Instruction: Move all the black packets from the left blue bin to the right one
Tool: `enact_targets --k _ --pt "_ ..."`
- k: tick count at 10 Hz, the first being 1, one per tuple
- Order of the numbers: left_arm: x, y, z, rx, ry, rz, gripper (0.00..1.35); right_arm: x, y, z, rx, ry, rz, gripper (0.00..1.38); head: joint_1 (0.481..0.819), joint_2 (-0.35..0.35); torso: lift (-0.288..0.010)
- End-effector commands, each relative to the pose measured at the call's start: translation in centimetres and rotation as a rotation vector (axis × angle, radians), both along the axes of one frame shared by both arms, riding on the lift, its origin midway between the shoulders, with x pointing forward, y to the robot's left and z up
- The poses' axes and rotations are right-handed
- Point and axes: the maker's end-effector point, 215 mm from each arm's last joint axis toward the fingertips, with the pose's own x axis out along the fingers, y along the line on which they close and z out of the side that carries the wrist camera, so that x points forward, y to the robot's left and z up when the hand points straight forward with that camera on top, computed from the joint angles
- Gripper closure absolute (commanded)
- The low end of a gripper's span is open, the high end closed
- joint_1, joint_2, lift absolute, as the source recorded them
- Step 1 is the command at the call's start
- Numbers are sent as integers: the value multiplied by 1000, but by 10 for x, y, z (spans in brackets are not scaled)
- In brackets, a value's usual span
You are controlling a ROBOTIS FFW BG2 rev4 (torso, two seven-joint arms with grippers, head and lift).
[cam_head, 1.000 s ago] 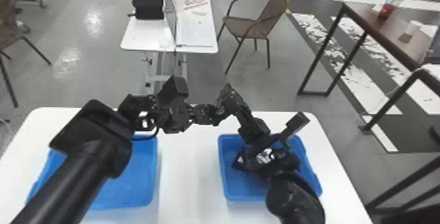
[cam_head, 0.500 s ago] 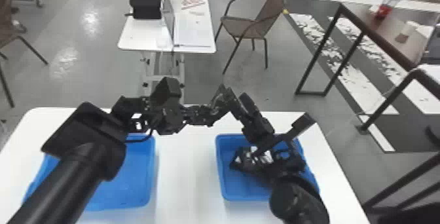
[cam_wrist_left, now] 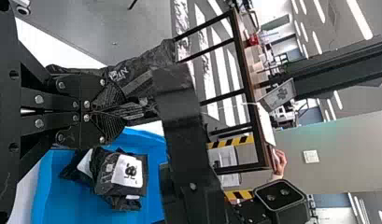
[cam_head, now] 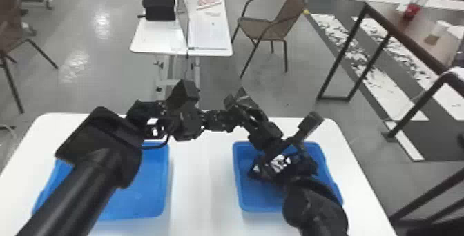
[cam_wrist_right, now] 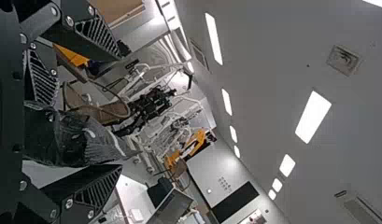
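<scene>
Clamping black packet | left end effector: fingers together on it; right end effector: fingers wide apart

Left pincer: pinching black packet | blue bin: piled packets

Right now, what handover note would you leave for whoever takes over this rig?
Left pincer: shut, seemingly on part of a black packet, above the table's far side.
Right pincer: open, fingers wide apart on either side of the packet.
Done: black packets lie piled in the right bin.
Left bin: no packet on the part that shows; the left arm covers the rest.
To do: likely finish this handover, lower the packet into the right bin, then check behind the left arm.
</scene>
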Motion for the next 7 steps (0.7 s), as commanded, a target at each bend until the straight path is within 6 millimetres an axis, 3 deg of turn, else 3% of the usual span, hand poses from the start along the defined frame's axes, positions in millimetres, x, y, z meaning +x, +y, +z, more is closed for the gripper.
enact_targets --k 1,2,6,7 --pt "-1 -3 1 -6 2 -2 1208 6 3 -7 -29 16 7 943 695 -169 0" --pt "0 -3 2 -11 4 -1 1208 7 -3 -12 -45 36 -28 1288 695 -166 0" --pt "-1 1 0 -19 7 7 1182 1 -10 -21 10 61 -59 1282 695 -174 0" --pt "-2 9 -8 -27 40 31 935 4 -22 -19 16 55 -84 1282 695 -175 0"
